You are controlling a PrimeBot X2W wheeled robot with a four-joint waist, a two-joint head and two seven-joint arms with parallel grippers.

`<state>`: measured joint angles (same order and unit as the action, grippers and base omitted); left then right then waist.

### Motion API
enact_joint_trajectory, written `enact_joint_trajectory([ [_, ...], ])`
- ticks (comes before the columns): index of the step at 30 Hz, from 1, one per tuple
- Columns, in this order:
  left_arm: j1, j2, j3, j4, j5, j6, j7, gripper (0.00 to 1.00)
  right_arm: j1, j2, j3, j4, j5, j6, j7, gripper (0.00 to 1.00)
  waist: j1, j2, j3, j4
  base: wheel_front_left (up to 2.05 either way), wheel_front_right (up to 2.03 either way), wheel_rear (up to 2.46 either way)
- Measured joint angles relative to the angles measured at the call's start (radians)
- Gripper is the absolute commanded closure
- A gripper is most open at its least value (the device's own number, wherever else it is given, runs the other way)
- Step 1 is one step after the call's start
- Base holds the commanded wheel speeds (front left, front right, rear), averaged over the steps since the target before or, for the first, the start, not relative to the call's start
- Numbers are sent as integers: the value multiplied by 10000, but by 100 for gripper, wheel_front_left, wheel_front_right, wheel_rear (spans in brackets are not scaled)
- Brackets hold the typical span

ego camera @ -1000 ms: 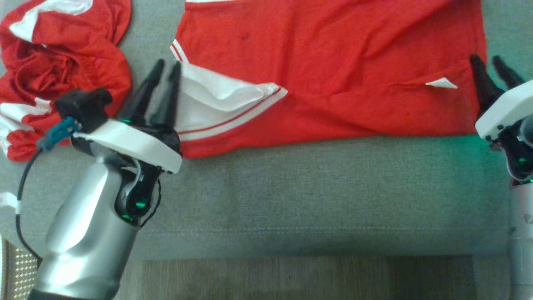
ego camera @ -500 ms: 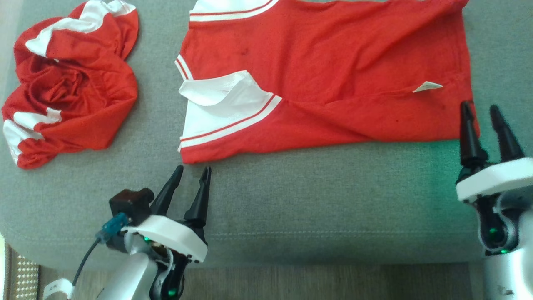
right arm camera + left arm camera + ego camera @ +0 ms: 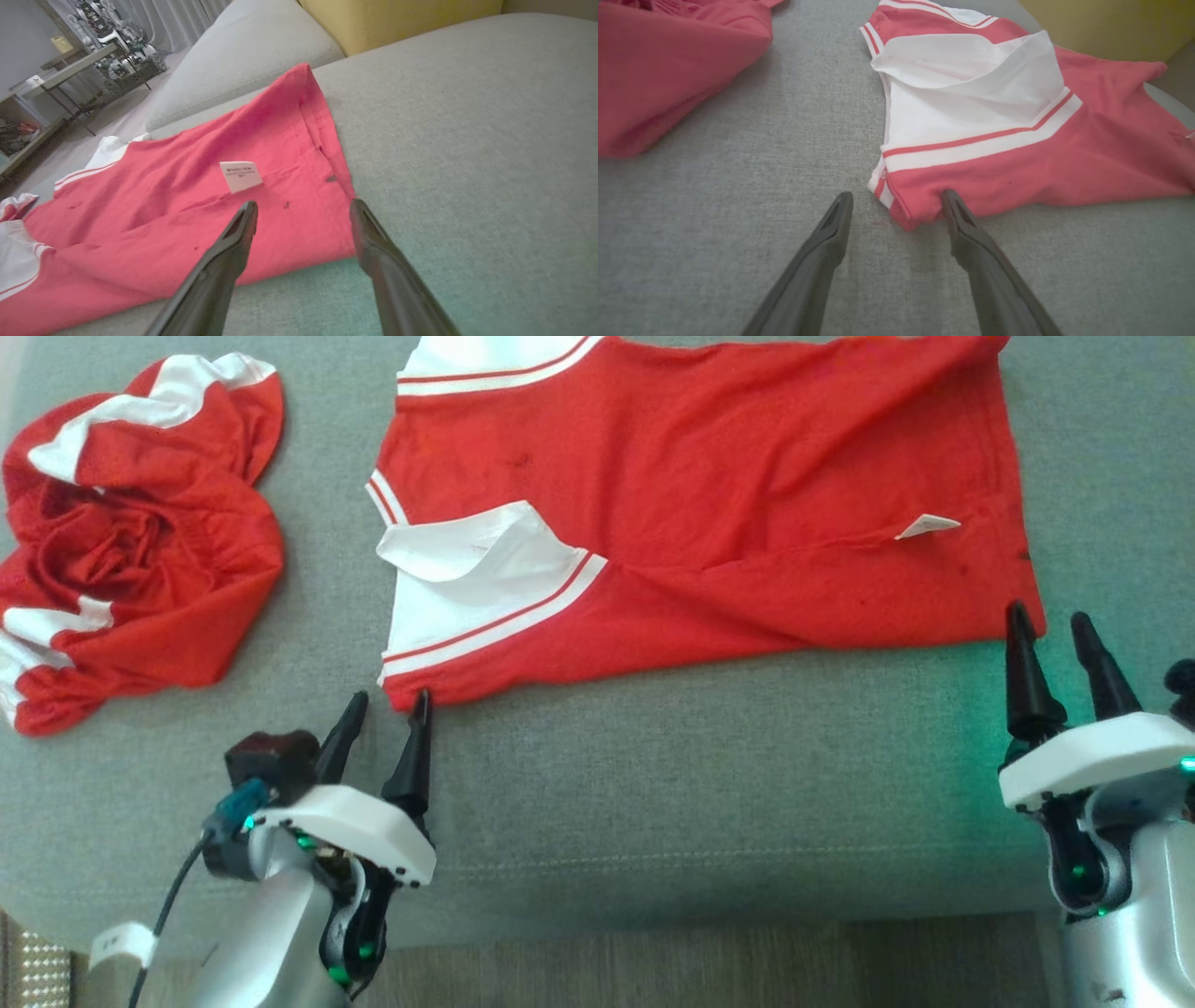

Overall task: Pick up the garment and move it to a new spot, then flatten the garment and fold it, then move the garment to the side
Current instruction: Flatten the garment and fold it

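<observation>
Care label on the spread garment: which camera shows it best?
Right wrist view: the care label sits close and large on the garment, beyond the open right gripper. Head view shows it as a tiny white flap.

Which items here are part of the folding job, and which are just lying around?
In the job: flat red garment; left gripper, open by its near left corner; right gripper, open by its near right corner.
Lying about: crumpled red garment at the left; yellow cushion behind; grey sofa seat under all.

Soft, even light, faint shadows, a green cast on the sofa (image 3: 709, 775), paler colours in both wrist views
</observation>
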<state>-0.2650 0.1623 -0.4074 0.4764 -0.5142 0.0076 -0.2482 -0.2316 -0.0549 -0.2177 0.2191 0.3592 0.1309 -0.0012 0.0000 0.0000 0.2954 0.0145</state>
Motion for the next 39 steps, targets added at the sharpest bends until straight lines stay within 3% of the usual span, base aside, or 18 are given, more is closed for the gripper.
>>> enact_joint_trajectory([
  [3,-264,-56,-8,295,58,-255,0,4,-45,19,-207,372,-297,0,13,0,0,0,104,-31,0,0,0],
  [5,-490,-107,-42,525,117,-414,0,79,-120,31,-349,614,-539,0,25,0,0,0,208,-25,0,0,0],
  [6,-608,-121,-84,652,115,-502,0,100,-232,31,-403,782,-650,0,105,0,0,0,262,-18,0,0,0],
  [18,-1299,-178,-372,1266,221,-970,-86,100,-1874,40,-924,2399,-2364,0,936,0,0,0,594,228,0,0,0],
  [19,-1309,-194,-380,1267,232,-972,-86,100,-1907,38,-984,2495,-2443,0,1028,15,0,0,589,259,0,0,0],
  [21,-1318,-228,-382,1275,303,-1024,-86,100,-1914,29,-1060,2545,-2562,0,1085,100,0,0,564,330,0,0,0],
  [28,-1257,-163,-374,1220,483,-1060,-82,100,-1598,-10,-1258,2052,-2307,2,1365,100,0,0,365,382,0,0,0],
  [39,214,752,-988,-380,-148,-1317,834,100,143,-558,-1154,299,-1383,2,2502,100,0,0,10,151,0,0,0],
])
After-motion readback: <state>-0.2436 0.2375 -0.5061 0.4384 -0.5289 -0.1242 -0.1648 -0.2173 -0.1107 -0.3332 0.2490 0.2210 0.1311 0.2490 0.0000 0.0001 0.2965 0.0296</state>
